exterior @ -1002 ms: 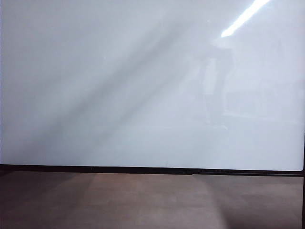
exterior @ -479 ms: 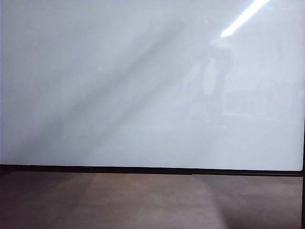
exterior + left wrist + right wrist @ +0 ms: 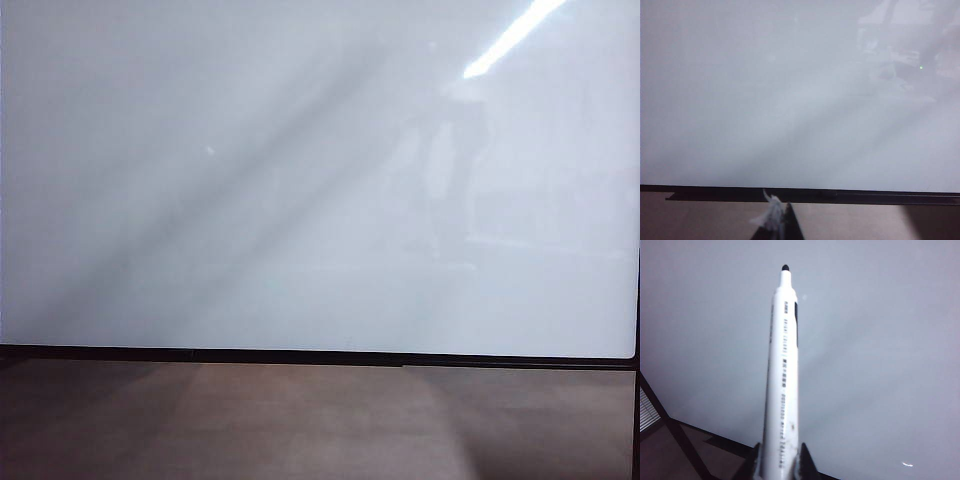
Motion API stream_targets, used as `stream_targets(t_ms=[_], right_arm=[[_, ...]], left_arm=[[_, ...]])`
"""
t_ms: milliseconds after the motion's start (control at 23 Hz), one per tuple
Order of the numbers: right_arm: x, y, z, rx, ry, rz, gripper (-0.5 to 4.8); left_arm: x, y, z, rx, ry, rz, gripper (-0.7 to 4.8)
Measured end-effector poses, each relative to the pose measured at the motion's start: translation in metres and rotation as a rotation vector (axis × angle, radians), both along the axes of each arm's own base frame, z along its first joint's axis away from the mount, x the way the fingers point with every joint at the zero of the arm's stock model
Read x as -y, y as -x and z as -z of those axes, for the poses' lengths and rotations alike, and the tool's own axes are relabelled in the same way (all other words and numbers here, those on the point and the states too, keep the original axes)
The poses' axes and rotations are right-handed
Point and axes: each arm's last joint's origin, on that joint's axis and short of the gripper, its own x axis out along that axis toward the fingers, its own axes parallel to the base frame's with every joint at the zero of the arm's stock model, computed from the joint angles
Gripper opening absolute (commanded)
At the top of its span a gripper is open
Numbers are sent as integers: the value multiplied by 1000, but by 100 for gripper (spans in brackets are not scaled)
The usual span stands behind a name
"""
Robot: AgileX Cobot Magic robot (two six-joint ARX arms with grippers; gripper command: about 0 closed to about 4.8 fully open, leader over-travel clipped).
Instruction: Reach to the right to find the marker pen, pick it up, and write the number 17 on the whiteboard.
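Fingers [image 3: 805, 465] of your right gripper [image 3: 780, 467] show only in the right wrist view, where they are clamped on the lower end of the marker pen [image 3: 782, 380]; the white barrel with black print runs away from the camera and its uncapped black tip points at the whiteboard [image 3: 880, 340], though you cannot tell whether the tip touches the surface. That same view catches a corner of the board's thin black frame [image 3: 670, 425] with brown worktop [image 3: 715, 460] beyond it. Your left gripper [image 3: 777, 222] appears only in the left wrist view, as a dark tip with something pale and crumpled at it, sitting over the brown worktop just beside the board's lower frame edge; you cannot tell whether its fingers are parted or closed, nor what the pale thing is. From the exterior view you get neither arm nor pen directly: only the whiteboard [image 3: 250, 180] filling most of the picture, blank, with grey reflections and a bright light streak near its upper right corner, its black frame along the near edge, and a strip of worktop [image 3: 320, 420] in front.
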Motion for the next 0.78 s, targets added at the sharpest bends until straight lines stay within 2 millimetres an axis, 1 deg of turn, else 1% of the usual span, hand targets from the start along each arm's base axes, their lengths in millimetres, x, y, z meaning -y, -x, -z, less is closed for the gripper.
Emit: stream_targets(t_ms=[261,784], right_arm=[[0,-1,7,-20,13,1,-2],[0,-1,7,-20,13,2,-1]], left_arm=[[0,0,0,1,1,-10,-5],[0,0,0,-1,1,-10,-5]])
